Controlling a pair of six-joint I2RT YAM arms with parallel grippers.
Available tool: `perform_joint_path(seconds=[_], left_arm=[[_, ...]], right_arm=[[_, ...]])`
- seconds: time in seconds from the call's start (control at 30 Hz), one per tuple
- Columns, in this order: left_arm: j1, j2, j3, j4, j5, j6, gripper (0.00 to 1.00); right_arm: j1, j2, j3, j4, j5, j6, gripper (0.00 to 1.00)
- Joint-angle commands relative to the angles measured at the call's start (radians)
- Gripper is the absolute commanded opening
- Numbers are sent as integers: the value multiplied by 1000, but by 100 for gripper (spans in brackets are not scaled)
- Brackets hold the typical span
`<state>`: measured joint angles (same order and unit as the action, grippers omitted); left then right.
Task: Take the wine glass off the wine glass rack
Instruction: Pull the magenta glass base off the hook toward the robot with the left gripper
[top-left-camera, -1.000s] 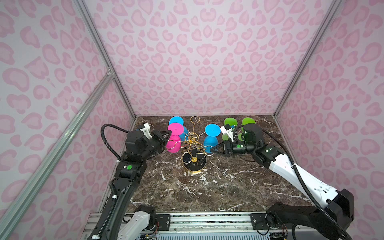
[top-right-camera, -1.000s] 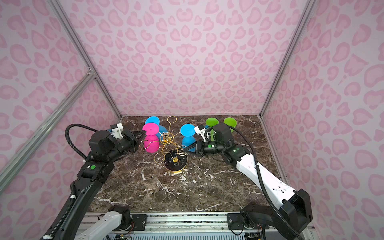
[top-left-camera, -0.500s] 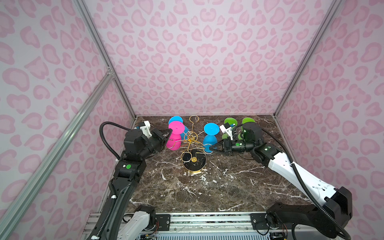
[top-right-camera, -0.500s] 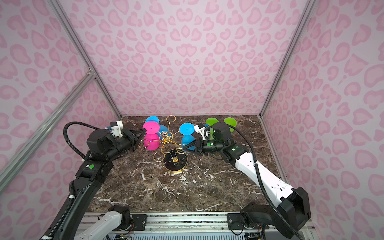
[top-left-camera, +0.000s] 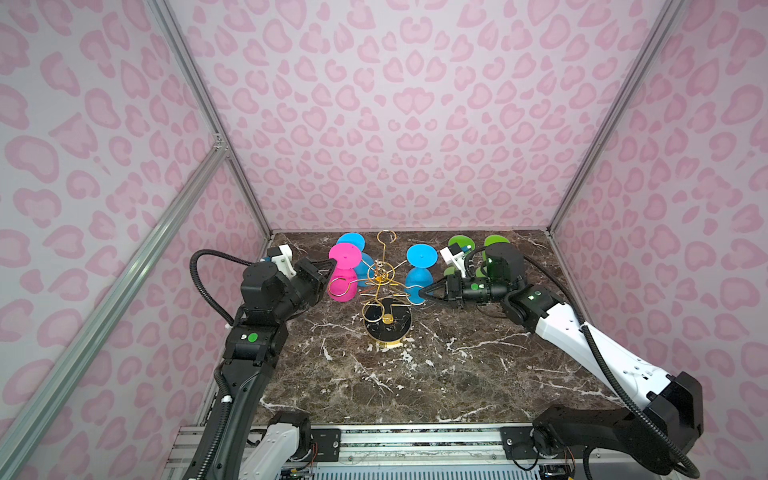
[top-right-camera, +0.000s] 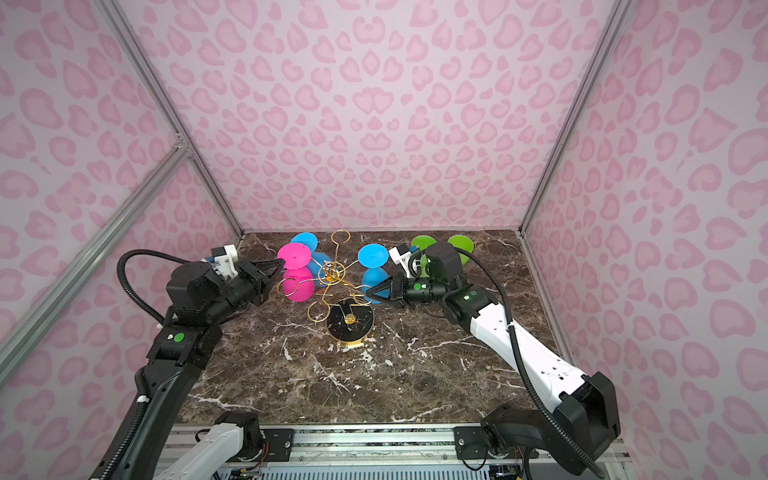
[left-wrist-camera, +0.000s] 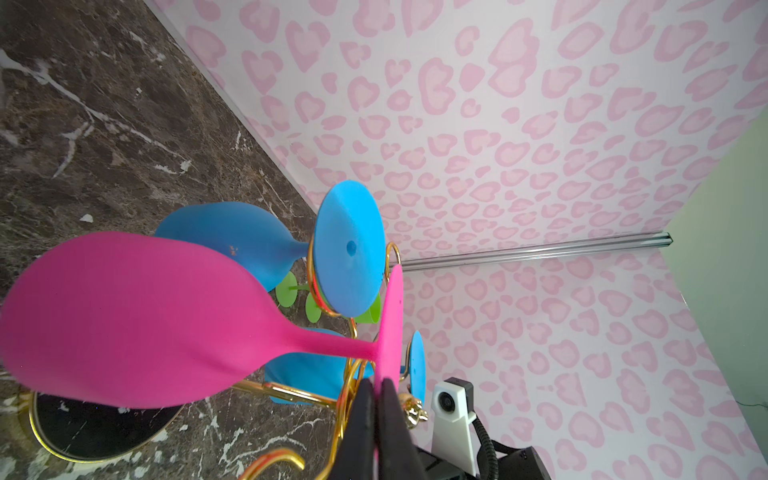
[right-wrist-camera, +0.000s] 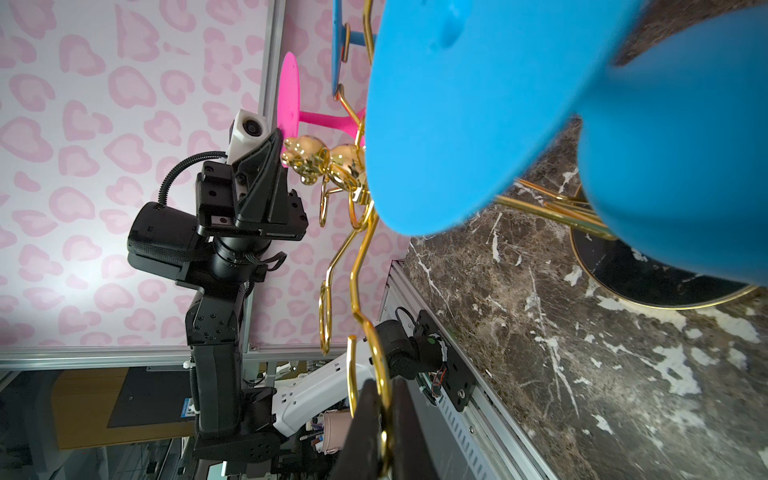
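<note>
Both clamped: left claw on the pink wine glass foot, right claw on a rack loop.

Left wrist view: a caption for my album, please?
Left gripper pinches the foot of an upside-down pink wine glass at the gold rack.

No word, brand name or number can be read on anything in these views. The nearest thing to a label is a small blue-and-white sticker on the lower part of the black robot arm beyond the thin gold wire wine glass rack with its round black base, and its print is too small to make out. A plain round green dot on the arm link left of the rack and a second green dot on the arm link right of it carry no lettering.
</note>
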<state>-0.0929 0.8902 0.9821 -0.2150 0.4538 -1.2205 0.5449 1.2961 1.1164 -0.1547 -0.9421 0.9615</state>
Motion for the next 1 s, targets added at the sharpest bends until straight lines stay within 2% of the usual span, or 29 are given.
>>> perform_joint_path(seconds=[0.0,0.97], left_arm=[[11,-11,-11,17,29,2,3],[129,-76,-66,16,91,9,3]], right_arm=[[-2,5,12,108,12,-45,0],[-7,15,17,134,36,-24,0]])
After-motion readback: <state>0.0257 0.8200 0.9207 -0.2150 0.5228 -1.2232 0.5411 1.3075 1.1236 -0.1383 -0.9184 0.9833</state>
